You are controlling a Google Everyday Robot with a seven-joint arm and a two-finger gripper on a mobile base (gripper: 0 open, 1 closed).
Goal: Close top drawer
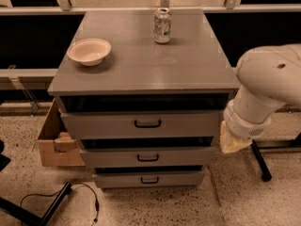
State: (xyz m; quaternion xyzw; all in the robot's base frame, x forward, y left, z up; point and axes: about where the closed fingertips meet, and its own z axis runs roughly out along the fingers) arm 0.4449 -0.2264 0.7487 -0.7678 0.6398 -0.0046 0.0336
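The top drawer [141,125] is the uppermost and tallest of three grey fronts in the grey cabinet [141,65], with a small dark pull handle [147,123] at its middle; a dark gap shows between its upper edge and the cabinet's top slab, so the front stands a little way out; below it sit the middle drawer [148,157] and the bottom drawer [149,179], each shorter and with a like handle; the gripper [232,143] is at the drawer's right end, just beside the cabinet's front right corner, at the tip of the thick white arm [268,86] that comes in from the right; a yellowish cover wraps that tip, and whether the claw is apart or together cannot be told, nor whether it touches the drawer front; on the cabinet top a pale bowl [89,51] rests near the left edge and a drinks can [162,26] stands upright towards the back; an open cardboard box [52,142] sits on the speckled floor [188,206] against the cabinet's left side; a black cable [82,189] trails over the floor in front.
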